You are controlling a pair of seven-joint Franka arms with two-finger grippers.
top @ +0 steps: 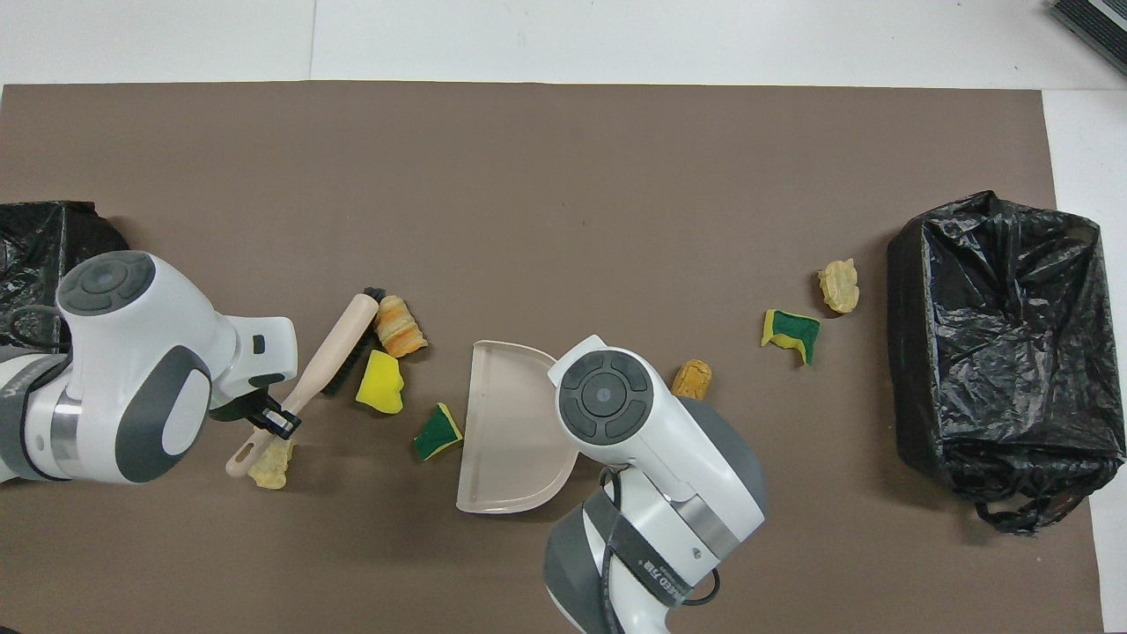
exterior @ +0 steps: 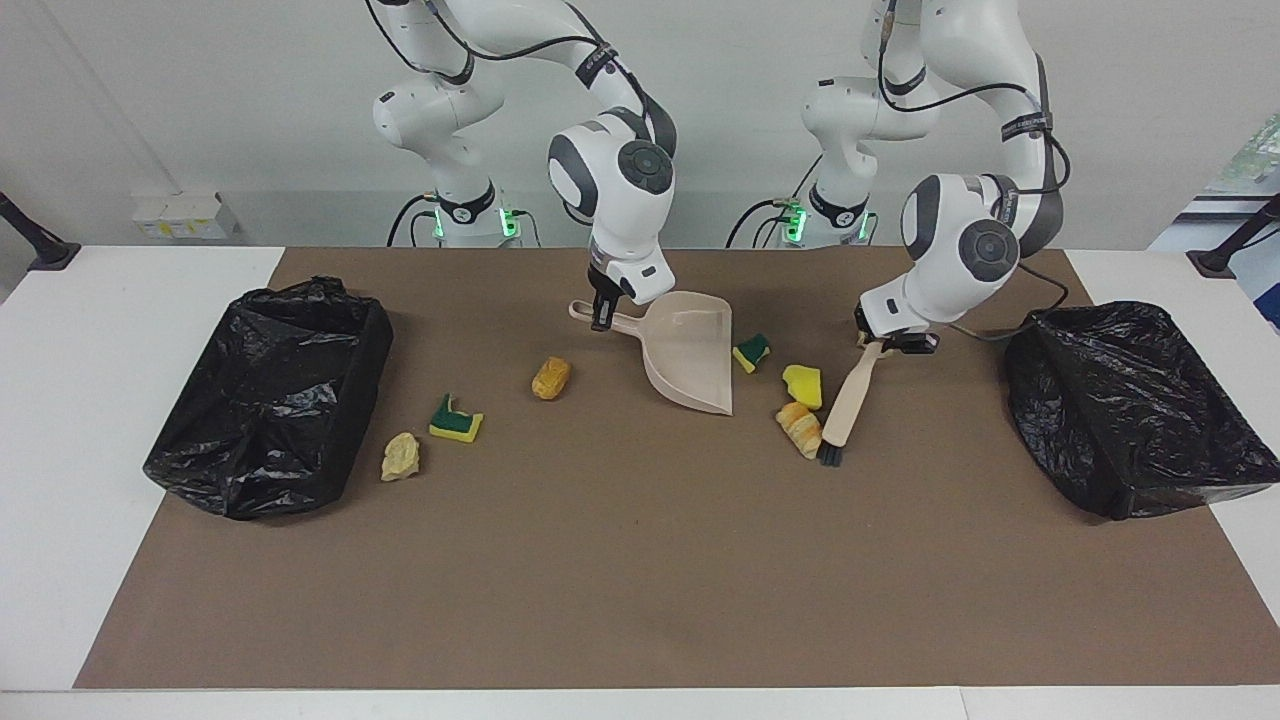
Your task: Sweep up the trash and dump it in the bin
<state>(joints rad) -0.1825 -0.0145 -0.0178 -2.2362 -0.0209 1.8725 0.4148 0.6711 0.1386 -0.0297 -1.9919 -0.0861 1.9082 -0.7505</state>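
Observation:
My right gripper (exterior: 603, 318) is shut on the handle of the beige dustpan (exterior: 690, 352), whose open mouth faces a green-and-yellow sponge bit (exterior: 753, 352). The dustpan also shows in the overhead view (top: 511, 431). My left gripper (exterior: 886, 342) is shut on the handle of the beige brush (exterior: 850, 398). Its black bristles are down beside a bread-like chunk (exterior: 799, 428) and a yellow foam wedge (exterior: 803, 385). A pale lump (top: 271, 464) lies under the brush handle. An orange chunk (exterior: 551, 378), a second sponge bit (exterior: 456, 420) and a beige lump (exterior: 401, 457) lie toward the right arm's end.
A bin lined with a black bag (exterior: 270, 395) stands at the right arm's end of the brown mat. Another one (exterior: 1130, 410) stands at the left arm's end. White table edges surround the mat (exterior: 640, 580).

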